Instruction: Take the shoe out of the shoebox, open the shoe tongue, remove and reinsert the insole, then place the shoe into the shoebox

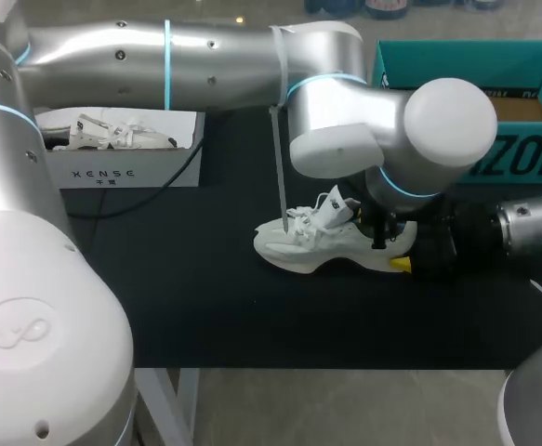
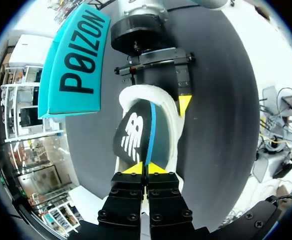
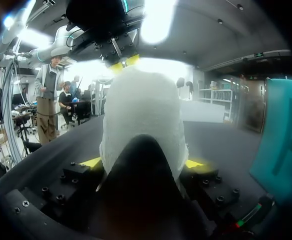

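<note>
One shoe (image 1: 312, 246) out of teal shoebox (image 1: 456, 58); right gripper (image 3: 144, 162) clamps its heel; left gripper (image 2: 146, 168) pinches insole (image 2: 133, 137). Reinsertion and reboxing remain, I judge.

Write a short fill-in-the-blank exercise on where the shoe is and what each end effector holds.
1. The white shoe rests on the black ____.
2. The right end effector is shut on the shoe's ____ end.
3. The left end effector pinches a dark insole with a ____ stripe.
4. A second shoe sits in the ____ shoebox.
Missing words: table; heel; blue; white.
</note>
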Available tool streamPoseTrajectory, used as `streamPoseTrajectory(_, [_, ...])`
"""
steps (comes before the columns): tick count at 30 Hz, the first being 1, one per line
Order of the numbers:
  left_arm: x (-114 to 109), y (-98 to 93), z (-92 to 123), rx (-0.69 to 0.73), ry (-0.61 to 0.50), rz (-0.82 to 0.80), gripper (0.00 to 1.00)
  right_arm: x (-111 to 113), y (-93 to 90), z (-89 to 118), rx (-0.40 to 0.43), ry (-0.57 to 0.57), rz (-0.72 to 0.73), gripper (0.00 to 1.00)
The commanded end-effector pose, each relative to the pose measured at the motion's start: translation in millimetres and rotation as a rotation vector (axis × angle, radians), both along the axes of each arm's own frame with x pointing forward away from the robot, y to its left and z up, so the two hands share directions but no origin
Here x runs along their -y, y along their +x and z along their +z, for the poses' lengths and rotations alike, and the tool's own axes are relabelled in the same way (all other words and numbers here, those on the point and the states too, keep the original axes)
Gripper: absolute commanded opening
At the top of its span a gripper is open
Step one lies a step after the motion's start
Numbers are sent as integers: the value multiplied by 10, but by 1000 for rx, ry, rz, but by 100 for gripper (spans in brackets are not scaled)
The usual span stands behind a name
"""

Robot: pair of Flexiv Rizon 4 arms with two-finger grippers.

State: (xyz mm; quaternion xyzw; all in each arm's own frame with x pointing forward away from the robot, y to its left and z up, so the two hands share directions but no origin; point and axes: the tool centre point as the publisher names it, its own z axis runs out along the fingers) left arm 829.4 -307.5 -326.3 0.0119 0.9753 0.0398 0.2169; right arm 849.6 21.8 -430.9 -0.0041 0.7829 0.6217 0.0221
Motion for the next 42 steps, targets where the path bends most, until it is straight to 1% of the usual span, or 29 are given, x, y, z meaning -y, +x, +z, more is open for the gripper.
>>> streamPoseTrajectory(1, [-93, -72, 70, 13, -42, -19, 0, -20, 6, -50, -1, -1, -1, 0])
streamPoseTrajectory(7, [-69, -134, 108, 18, -66, -16, 0, -20, 6, -50, -1, -1, -1, 0])
streamPoseTrajectory(13, [14, -173, 177, 36, -86, -30, 0, -20, 6, -50, -1, -1, -1, 0])
streamPoseTrajectory(22, [251, -152, 206, 54, -90, -110, 0, -20, 6, -50, -1, -1, -1, 0])
streamPoseTrajectory(30, [354, -94, 164, 47, -93, -123, 0, -20, 6, -50, -1, -1, -1, 0])
streamPoseTrajectory(31, [362, -91, 158, 46, -91, -125, 11, -20, 6, -50, -1, -1, -1, 0])
streamPoseTrajectory(33, [375, -87, 143, 46, -86, -126, 16, -20, 6, -50, -1, -1, -1, 0])
streamPoseTrajectory(35, [378, -84, 131, 44, -84, -126, 23, -20, 6, -50, -1, -1, -1, 0])
streamPoseTrajectory(37, [379, -80, 124, 42, -83, -125, 28, -20, 6, -50, -1, -1, -1, 0])
streamPoseTrajectory(38, [378, -79, 122, 42, -83, -125, 35, -20, 6, -50, -1, -1, -1, 0])
streamPoseTrajectory(39, [376, -77, 119, 42, -83, -124, 36, -20, 6, -50, -1, -1, -1, 0])
streamPoseTrajectory(42, [361, -62, 99, 43, -83, -119, 34, -20, 6, -50, -1, -1, -1, 0])
